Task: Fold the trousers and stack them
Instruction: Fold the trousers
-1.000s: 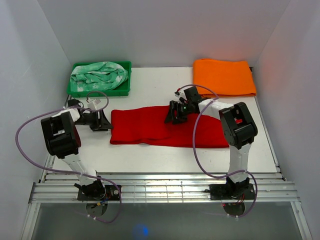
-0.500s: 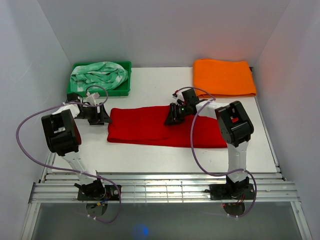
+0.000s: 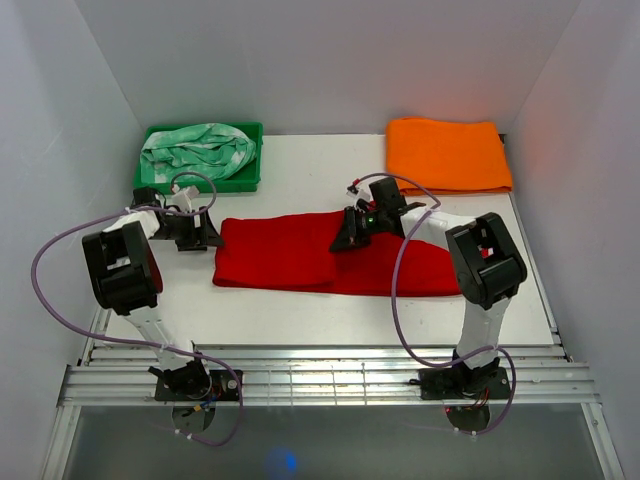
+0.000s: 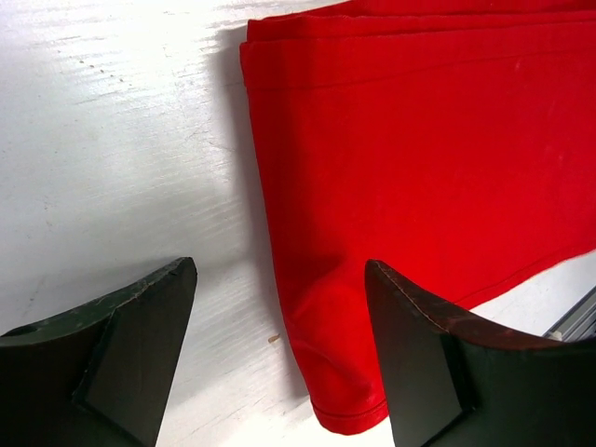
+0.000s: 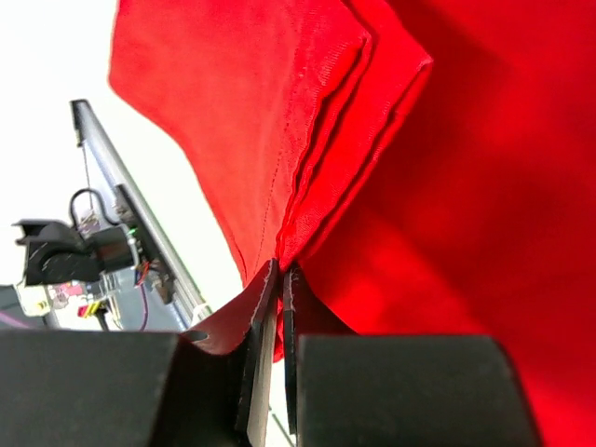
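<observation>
**Operator:** When viewed from above, where do the trousers lie?

**Technician:** They lie flat on the white table, near its middle. They are folded into a long red band that runs left to right. The right wrist view shows several layered edges in the cloth.

**Operator:** What is the condition of the right gripper?

**Technician:** Its fingers are together and clamped on the trousers. The grip point is near the middle of the band's width, about halfway along it. In the right wrist view, a fold of red cloth is pinched between the two pads and drawn up to them.

**Operator:** And the left gripper?

**Technician:** Its jaws stand wide apart and hold nothing. It sits low at the left end of the band. In the left wrist view, the end corner of the cloth lies on the table between the two fingers. Contact between either finger and the cloth cannot be determined.

**Operator:** What else is on the table?

**Technician:** A green tray stands at the far left corner and holds a mint-green and white patterned cloth. A folded orange cloth lies at the far right corner. Both are apart from the trousers.
</observation>
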Tool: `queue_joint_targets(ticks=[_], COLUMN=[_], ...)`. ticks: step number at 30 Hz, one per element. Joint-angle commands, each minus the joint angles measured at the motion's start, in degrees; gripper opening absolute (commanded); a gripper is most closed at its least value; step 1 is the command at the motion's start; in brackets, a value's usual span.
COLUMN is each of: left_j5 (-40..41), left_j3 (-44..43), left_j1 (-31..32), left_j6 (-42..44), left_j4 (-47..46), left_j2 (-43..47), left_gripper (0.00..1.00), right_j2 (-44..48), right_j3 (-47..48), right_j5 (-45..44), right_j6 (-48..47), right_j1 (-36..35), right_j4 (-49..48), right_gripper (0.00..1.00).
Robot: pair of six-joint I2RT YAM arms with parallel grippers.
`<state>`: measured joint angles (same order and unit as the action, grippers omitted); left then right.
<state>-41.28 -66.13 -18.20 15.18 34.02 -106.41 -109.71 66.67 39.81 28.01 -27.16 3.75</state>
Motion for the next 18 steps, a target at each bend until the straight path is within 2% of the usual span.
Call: queue_joint_targets(ticks=[1,11,15,18], left_j5=[1.6,-2.3,-3.8,-3.7], left_j3=[1.4,4.2,5.9,6.5], left_j1=[-0.3,-0.3,-0.3,-0.8], left_j6=[0.8,3.2,3.6,3.3], left_j4=[0.2,2.0,2.2,2.1], left_j2=[2.2,3.0,3.5,4.1], left_gripper=[0.85,0.85,0.81,0.71], right_j2=[4.7,-1.7,-2.8,-3.7], right_j3=[-1.6,-0.2,-1.6,-1.8], right_j5=[1.9,-1.1,-2.3,-2.9], right_j6=[-0.3,-6.5,-7.9,-8.2], right_j1=[-0.3,3.2,3.3,3.4], right_j4=[-1.8,1.0,1.0,1.9], right_gripper=[0.08,0.08,0.08,0.08])
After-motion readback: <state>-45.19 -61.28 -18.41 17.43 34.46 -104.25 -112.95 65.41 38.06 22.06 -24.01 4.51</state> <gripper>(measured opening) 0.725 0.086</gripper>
